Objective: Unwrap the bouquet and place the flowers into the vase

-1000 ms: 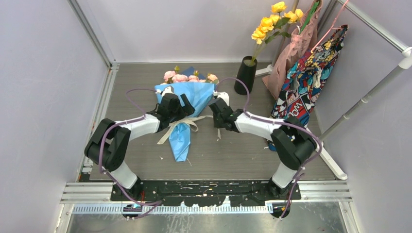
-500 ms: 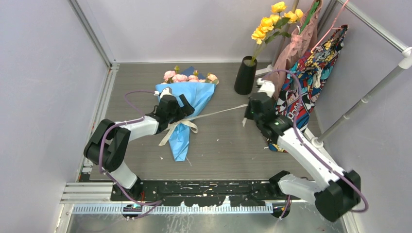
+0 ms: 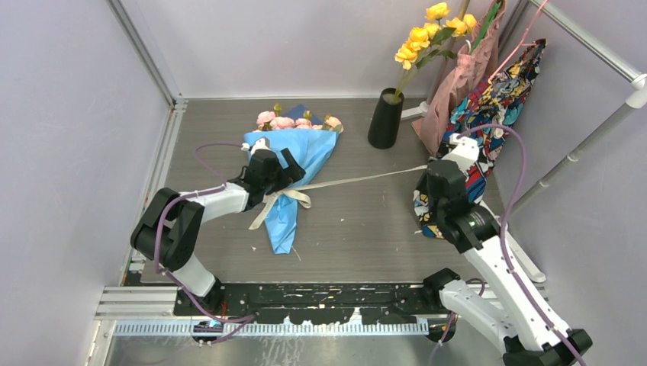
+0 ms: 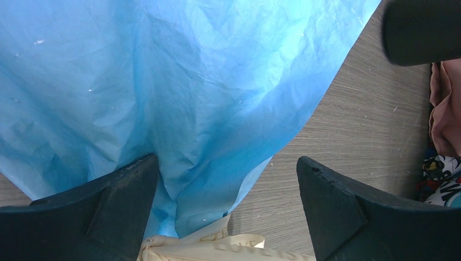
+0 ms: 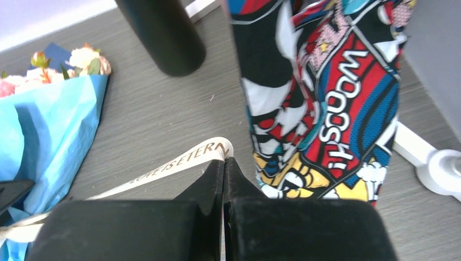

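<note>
A grey wood-grain table (image 3: 358, 229) fills the pale-walled cell. The right gripper (image 5: 223, 161) has its jaws pressed together on the end of the cream ribbon (image 5: 176, 164), which runs taut toward 9 o'clock to the bouquet (image 3: 294, 160). The left gripper (image 4: 225, 166) holds its jaws wide apart over the blue paper (image 4: 163, 81), beside the ribbon's knot. The bouquet lies left of centre, its flowers (image 3: 294, 121) pointing to 12 o'clock. The black vase (image 3: 384, 118), holding yellow flowers (image 3: 427, 34), stands at 1 o'clock.

Grey wood-grain tabletop (image 3: 366, 221). Pale lilac walls (image 3: 69, 114) on three sides, aluminium rail (image 3: 145, 53) up the left rear corner. Comic-print bag (image 3: 481, 145) and pink cloth (image 3: 458, 84) hang right, by white rack (image 3: 568, 162). Even light.
</note>
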Tool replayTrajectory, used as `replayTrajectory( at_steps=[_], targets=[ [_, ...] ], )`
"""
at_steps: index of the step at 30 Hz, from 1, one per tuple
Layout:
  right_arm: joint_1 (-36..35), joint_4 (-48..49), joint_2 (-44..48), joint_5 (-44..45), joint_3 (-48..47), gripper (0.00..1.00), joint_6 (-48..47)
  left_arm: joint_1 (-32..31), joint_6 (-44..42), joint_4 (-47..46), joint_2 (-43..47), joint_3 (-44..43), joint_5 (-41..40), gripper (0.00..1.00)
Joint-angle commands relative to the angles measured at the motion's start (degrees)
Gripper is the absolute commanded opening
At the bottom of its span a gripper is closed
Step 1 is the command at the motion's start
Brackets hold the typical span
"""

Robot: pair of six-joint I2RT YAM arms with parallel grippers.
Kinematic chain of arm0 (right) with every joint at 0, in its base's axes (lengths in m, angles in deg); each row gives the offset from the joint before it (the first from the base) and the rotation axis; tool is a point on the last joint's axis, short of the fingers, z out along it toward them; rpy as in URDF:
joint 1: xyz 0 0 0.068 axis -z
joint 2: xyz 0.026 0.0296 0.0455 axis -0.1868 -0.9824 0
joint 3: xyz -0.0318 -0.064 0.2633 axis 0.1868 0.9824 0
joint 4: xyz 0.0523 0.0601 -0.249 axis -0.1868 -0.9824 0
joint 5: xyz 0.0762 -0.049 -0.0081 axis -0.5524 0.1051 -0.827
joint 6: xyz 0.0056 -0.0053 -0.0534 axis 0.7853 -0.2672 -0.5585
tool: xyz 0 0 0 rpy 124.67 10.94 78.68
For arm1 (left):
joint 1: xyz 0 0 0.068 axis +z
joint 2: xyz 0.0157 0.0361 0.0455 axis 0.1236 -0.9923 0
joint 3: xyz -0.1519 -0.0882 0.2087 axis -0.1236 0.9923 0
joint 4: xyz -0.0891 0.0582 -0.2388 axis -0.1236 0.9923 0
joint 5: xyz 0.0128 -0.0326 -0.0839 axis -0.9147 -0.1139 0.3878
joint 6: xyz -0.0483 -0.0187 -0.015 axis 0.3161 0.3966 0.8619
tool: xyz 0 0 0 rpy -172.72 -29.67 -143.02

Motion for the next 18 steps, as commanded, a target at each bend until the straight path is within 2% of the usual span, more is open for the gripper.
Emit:
replayTrajectory(
  at_steps=[1, 15, 18],
  targets=[
    [0.47, -2.66, 5.54, 7.67, -4.76, 0.01, 0.77, 0.20, -0.66, 1.52, 1.28, 0.80, -1.42, 0.99],
    [0.57, -3.18, 18.85, 18.14, -7.22, 0.01, 0.10, 0.33, -0.74, -0.14, -1.25, 0.46, -0.36, 1.00],
    [0.58, -2.60, 19.97, 18.09, -7.37, 0.01, -1.12, 0.22, -0.95, -0.23, -1.39, 0.11, -0.04, 1.00]
  ],
)
